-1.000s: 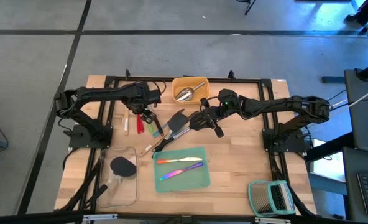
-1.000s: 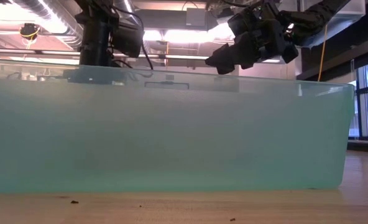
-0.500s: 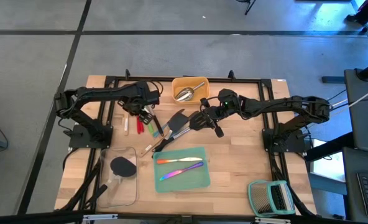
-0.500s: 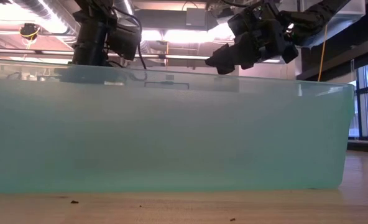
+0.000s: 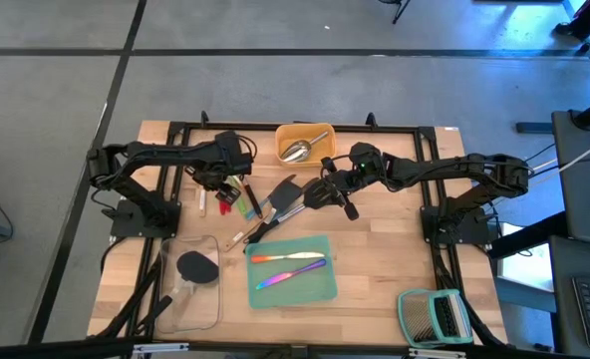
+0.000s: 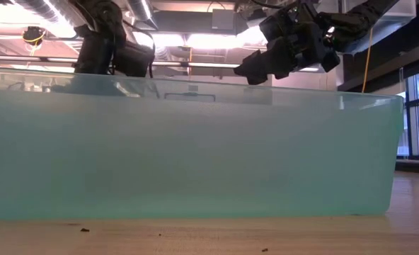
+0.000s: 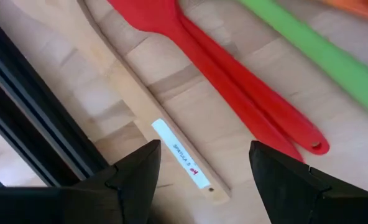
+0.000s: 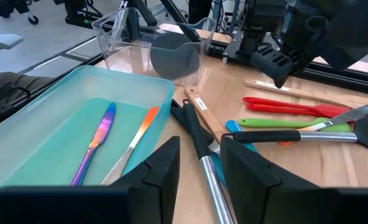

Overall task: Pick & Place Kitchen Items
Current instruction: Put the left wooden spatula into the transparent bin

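Lying on the wooden table between the two arms is a loose pile of utensils: a red spatula, a green-handled tool and a thin wooden spatula with a white label sit side by side at the pile's left, and black spatulas fan out at its middle. Two more pieces, an orange-handled knife and a rainbow-coloured knife, lie inside the teal tray nearer the front edge. A steel scoop rests in the yellow tray at the back. A clear bin at the front left holds a round black item.

The left gripper hangs low over the left end of the pile, its fingers spread apart above the wooden spatula's labelled end and gripping nothing. The right gripper hovers above the black spatulas, fingers also parted and empty. A green-framed slatted rack stands at the front right corner, well apart from everything else.
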You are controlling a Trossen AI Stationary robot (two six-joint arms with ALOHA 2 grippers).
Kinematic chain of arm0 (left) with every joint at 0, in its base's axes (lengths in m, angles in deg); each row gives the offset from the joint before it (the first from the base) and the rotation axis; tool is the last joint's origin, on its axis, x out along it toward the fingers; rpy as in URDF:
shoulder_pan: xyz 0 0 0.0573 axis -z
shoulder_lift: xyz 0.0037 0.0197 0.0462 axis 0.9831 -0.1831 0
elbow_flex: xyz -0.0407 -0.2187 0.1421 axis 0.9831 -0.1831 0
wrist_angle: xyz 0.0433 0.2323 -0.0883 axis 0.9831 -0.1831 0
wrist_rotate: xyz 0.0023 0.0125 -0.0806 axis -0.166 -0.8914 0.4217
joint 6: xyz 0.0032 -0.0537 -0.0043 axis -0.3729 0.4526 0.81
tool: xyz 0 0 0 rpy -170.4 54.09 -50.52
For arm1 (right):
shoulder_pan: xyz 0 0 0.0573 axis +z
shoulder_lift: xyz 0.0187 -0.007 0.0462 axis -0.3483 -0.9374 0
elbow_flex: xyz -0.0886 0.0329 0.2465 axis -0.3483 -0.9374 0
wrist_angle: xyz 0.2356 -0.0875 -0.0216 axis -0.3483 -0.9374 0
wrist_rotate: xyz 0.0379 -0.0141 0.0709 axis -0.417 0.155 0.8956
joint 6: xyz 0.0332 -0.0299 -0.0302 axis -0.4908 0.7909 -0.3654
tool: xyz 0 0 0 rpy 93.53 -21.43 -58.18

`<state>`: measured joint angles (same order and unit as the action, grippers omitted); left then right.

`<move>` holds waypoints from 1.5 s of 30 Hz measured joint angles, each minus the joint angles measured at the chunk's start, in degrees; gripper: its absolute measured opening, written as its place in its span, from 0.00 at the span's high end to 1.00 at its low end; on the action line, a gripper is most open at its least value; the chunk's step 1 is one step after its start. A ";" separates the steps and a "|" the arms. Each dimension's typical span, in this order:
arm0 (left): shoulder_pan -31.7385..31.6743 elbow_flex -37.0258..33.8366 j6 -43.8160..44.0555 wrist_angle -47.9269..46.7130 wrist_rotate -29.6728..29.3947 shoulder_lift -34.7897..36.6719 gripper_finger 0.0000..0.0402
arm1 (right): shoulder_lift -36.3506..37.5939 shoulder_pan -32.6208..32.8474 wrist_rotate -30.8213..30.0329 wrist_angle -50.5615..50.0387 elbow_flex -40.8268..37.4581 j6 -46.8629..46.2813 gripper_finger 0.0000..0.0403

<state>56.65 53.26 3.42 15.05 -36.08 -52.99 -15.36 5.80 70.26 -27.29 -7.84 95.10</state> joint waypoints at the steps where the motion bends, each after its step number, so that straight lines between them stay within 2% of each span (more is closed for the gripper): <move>1: -0.31 -0.03 1.55 0.07 0.02 0.00 0.40 | 0.00 0.00 0.00 0.09 0.00 0.01 0.70; 4: -2.51 -0.47 5.82 0.19 -0.09 0.02 0.40 | 0.00 0.00 0.00 0.15 0.00 0.00 0.70; 11: -11.78 -2.42 2.14 1.70 1.32 0.71 0.40 | 0.00 0.00 0.00 -0.58 0.00 0.00 0.70; 18: -20.01 -5.97 -2.08 9.83 11.52 0.70 0.40 | 0.00 0.07 0.00 -0.87 0.00 0.00 0.70; 28: -24.07 -6.47 -4.13 9.15 6.47 0.72 0.40 | 0.00 0.07 0.11 -1.09 0.00 0.02 0.70; 39: -30.20 -14.94 -5.54 16.87 14.44 1.03 0.40 | 0.00 0.07 0.30 -1.01 0.00 0.00 0.70; 45: -30.87 -15.39 -6.13 17.34 12.86 1.01 0.41 | 0.00 0.07 0.28 -0.82 0.00 0.00 0.70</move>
<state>25.77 37.87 -2.71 32.39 -23.22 -51.99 -15.36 5.86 70.55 -28.10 -7.84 95.10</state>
